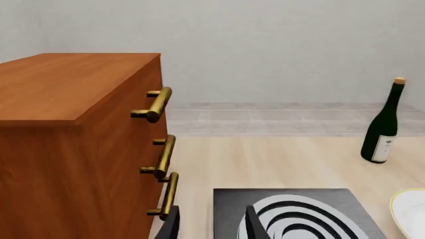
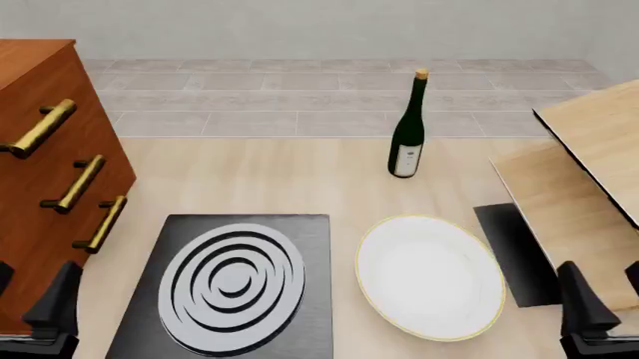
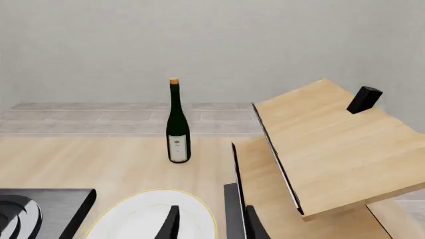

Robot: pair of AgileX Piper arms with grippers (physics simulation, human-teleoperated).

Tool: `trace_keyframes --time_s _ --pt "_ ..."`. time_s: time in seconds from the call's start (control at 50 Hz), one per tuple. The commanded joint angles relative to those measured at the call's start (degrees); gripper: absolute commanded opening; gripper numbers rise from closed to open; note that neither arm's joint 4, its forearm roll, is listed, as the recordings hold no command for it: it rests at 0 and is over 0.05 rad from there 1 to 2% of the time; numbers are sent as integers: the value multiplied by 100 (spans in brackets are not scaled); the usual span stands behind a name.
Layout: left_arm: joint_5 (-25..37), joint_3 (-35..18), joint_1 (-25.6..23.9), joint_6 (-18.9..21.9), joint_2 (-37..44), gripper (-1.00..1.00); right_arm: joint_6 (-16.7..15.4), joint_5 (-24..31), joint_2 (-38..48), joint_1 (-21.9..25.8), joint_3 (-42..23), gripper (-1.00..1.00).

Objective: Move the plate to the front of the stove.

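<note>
1. Two grippers are seen low at the near edge, neither touching anything: the left gripper (image 2: 45,314) at 7 o'clock, its fingers parted and empty.
2. The stove (image 2: 224,288) is found left of centre; the strip in front of it is judged the goal.
3. The plate (image 2: 432,275) lies flat at 3 o'clock of the stove, just beside it, not yet gripped, so the approach is judged the step in hand.
4. The right gripper (image 2: 599,310), spread and empty, is nearest; a descent onto the plate's rim is called for next.
</note>
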Motion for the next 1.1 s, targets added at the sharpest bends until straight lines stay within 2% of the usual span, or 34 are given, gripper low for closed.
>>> trace_keyframes --time_s 0.02,0.26,0.38,0.4,0.52,0.56,0.68,0.72,0.8,0.88,0.96,1.02,1.1 --pt "20 -3 -43 40 14 100 15 11 26 -2 -26 100" --pt "83 -99 -231 4 -7 100 -13 25 10 1 -36 100" --pt "127 -314 -668 382 -8 100 -11 24 11 0 -36 100" --pt "145 -335 -730 583 -8 100 -5 13 19 -1 -29 100" --pt "346 -628 -952 1024 -8 100 -4 15 20 -1 -32 100" --pt "478 -756 -1139 1284 -8 100 15 33 18 -4 -40 100" --pt "792 -1073 -1589 1539 -5 100 13 3 36 -4 -29 100" --pt "832 -1163 -1857 1887 -3 100 -7 23 17 -2 -37 100" --pt "987 -1317 -2163 2206 12 100 11 33 17 -4 -40 100" --pt "977 -1528 -2349 2199 167 100 3 33 17 -3 -43 100" --pt "841 -1568 -2628 2559 369 100 -6 29 14 -2 -39 100" --pt "614 -1516 -3009 3053 686 100 9 23 20 -4 -33 100" --pt "462 -1668 -3347 3380 1091 100 4 24 19 -4 -35 100"
